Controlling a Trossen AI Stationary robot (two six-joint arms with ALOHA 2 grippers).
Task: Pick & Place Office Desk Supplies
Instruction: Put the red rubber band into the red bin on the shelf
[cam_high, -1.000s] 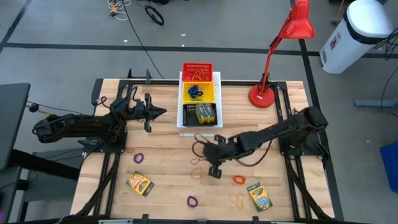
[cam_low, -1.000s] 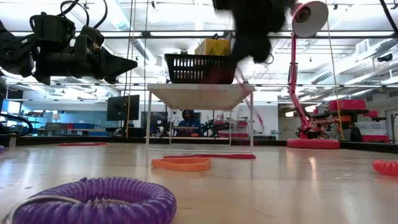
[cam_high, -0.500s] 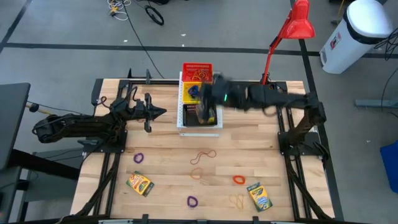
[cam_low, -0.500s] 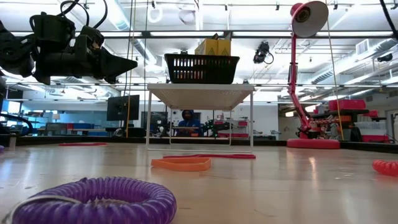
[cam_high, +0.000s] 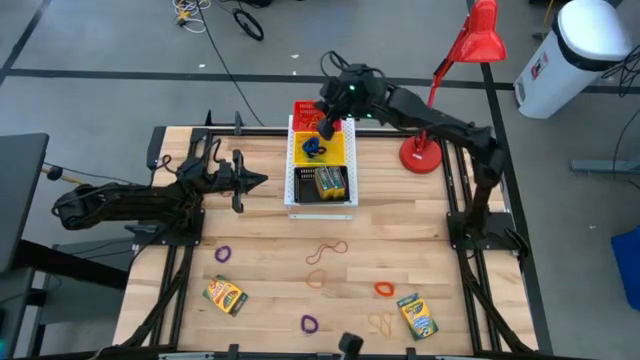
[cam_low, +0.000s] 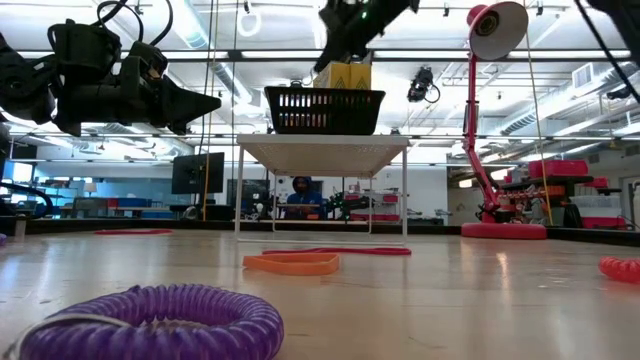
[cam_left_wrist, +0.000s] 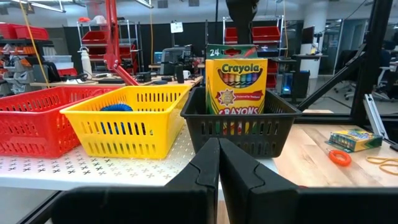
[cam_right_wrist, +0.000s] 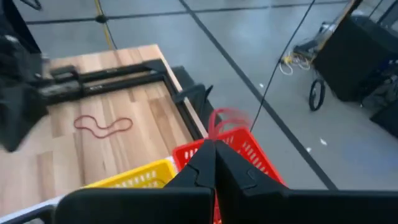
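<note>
My right gripper (cam_high: 324, 128) hangs shut over the red basket (cam_high: 316, 106) at the table's far edge, with a thin reddish rubber band (cam_right_wrist: 227, 120) showing blurred at its fingertips. In the low view it (cam_low: 324, 60) is high above the baskets. Beside the red basket stand a yellow basket (cam_high: 340, 152) with a blue loop (cam_high: 313, 148) and a black basket with a crayon box (cam_left_wrist: 235, 84). My left gripper (cam_high: 262, 181) waits shut, left of the baskets. More rubber bands (cam_high: 327, 250), purple loops (cam_high: 222, 254) and crayon boxes (cam_high: 226, 295) lie on the table. My right gripper pinches the rubber band between its two fingertips, by a short stretch of the loop (cam_right_wrist: 216, 133). The fingers slant down toward the left. The rest of the band sticks out past the tips, lifted clear above the red basket.
A red desk lamp (cam_high: 432, 150) stands right of the baskets, close to my right arm. The baskets rest on a white perforated board (cam_left_wrist: 93, 165). An orange loop (cam_high: 384, 289), a second crayon box (cam_high: 417, 316) and another rubber band (cam_high: 380, 322) lie near the front edge.
My right gripper has risen from the table's middle, by the rubber bands there, and swung toward the far edge until it stands over the red basket. It has stayed shut. The bands on the table have not moved.
</note>
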